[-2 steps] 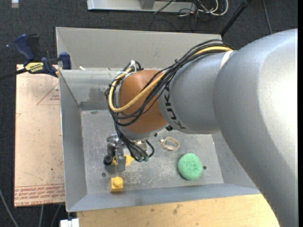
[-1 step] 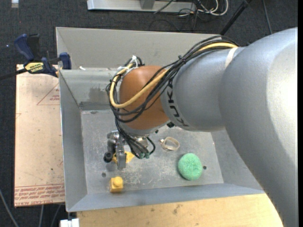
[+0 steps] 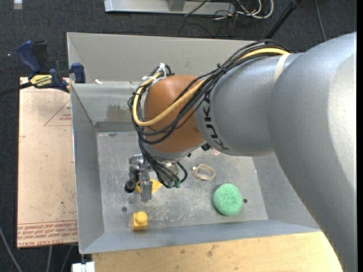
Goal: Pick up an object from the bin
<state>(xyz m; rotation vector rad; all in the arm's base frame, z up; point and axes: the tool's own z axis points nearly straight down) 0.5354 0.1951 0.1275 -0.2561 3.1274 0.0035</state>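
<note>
Claw (image 3: 145,192) is down at the floor of the bin (image 3: 85,169), well left of the green ball (image 3: 228,200) and about level with it. Opening: cannot tell, since the wrist and cables (image 3: 161,174) crowd the tip from this angle. Nothing is visibly held. A yellow piece (image 3: 154,186) peeks out right at the claw, on the side facing the green ball. It is touching or just beside; can't say which. It reads as the likely target, but that's a judgement only.

Outward: a yellow block (image 3: 139,220) lies far left of the green ball, nearer the bin's front wall, close to the claw but apart from it. A pale ring (image 3: 204,173) sits just up-left of the green ball, between ball and claw, clear of both. The green ball rests alone on the floor. There is no heap; things lie well spread. The orange cover (image 3: 173,115) on the wrist hangs up-left of the green ball, above mid-floor.

Step in hand, as judged: bottom of the reach, grasp stage, lift not yet done. The next move calls for getting the yellow piece squarely in the claw's line, closing on it, then lifting straight up. Risk: the piece is small and partly tucked under the claw, so closing could nudge it aside and the claw come up empty. Fallback picks: the yellow block or the green ball, both in the open.
</note>
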